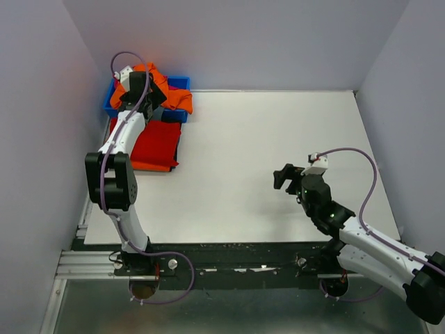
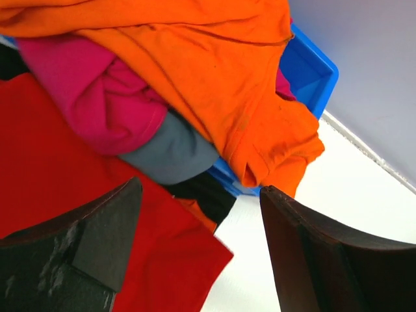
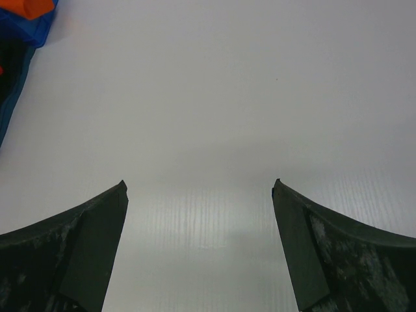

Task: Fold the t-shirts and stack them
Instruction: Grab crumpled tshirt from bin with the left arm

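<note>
Left wrist view: the left hand [image 2: 200,188] is released, fingers spread wide with nothing between them. It hangs over the near edge of the pile. Directly below lies the red t-shirt [image 2: 58,188], folded on top of a stack just in front of the blue bin [image 2: 305,68]. Beyond it, the magenta t-shirt [image 2: 84,91] and a grey cloth [image 2: 172,153] are bunched together. The orange t-shirt [image 2: 214,84] is draped over both and spills across the bin's rim. The right hand [image 3: 199,185] is likewise released, empty, over bare desk and well apart from the clothing.

Risks, as judged:
- The garments overlap closely. A closing grip here may take two layers at once, or the grey cloth with a shirt.
- Pulling the orange t-shirt may drag the bin, since it hangs over the rim.
- A low approach may rumple the red t-shirt already folded.

Not established:
- The bin's interior is covered, so the count of shirts is unknown.
- A dark item beneath the grey cloth cannot be identified.
- An orange strip at the red t-shirt's edge may be a separate garment.
</note>
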